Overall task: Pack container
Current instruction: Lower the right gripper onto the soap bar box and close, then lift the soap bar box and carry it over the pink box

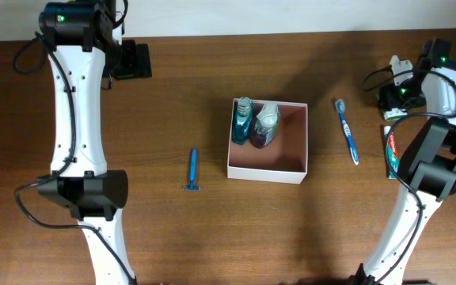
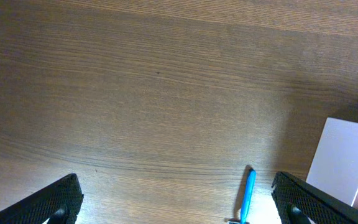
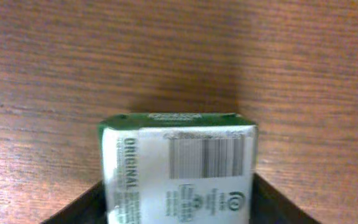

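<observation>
Carefully, the right jaws are straddling the green-and-white carton (image 3: 179, 168) (gripping yet? cannot tell) and should be squeezing squarely, while left jaws are gaping open.

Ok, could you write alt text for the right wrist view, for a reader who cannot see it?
A small green and white carton with a barcode lies on the brown wooden table. The right gripper has a dark finger on each side of it; contact cannot be confirmed.
</observation>
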